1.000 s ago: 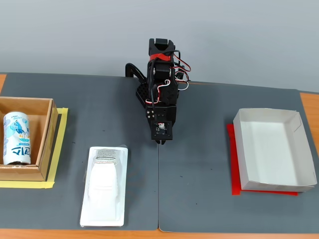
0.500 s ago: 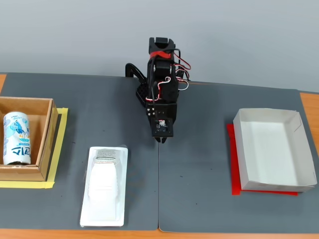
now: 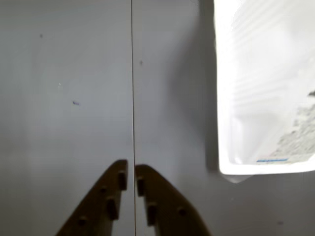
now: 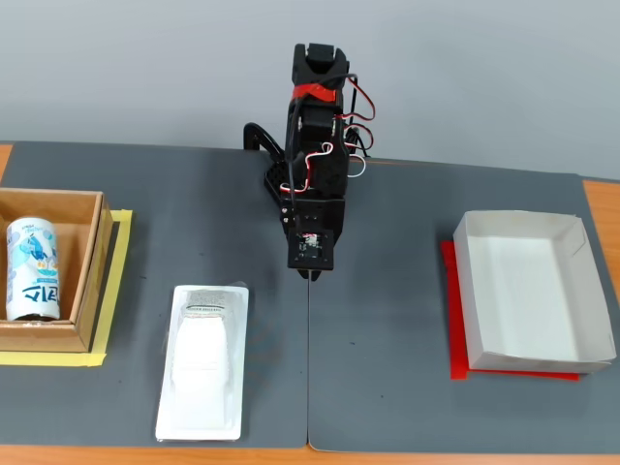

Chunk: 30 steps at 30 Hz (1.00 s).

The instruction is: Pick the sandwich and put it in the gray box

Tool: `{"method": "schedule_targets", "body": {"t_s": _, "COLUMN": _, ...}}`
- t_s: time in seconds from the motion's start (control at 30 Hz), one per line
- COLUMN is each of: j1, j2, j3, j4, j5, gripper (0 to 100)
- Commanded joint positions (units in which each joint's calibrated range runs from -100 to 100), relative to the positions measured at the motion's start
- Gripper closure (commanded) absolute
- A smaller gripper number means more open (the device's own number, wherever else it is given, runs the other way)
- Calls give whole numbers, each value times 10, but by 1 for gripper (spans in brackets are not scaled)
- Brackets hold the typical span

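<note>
Staged robot test bench (image 4: 407, 242), lab-like: dark grey mats over wood-edged top, plain grey wall across upper frame, yellow tape (image 4: 114, 291) at left and red marker (image 4: 455, 320) at right fixing container positions.

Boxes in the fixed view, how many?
2. The brown wooden box sits at the left edge holding a drink can; the gray box lies empty at the right on a red sheet. None seem hidden.
</note>
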Motion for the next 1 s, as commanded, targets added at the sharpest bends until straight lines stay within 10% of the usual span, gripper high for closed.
{"method": "schedule_targets", "body": {"t_s": 0.0, "j1": 11, "j2": 68, "j3": -103, "j4": -5, "j5": -1, "gripper": 98}}
{"method": "schedule_targets", "body": {"t_s": 0.97, "j1": 184, "j2": 374, "j3": -397, "j4": -10, "j5": 4, "gripper": 98}}
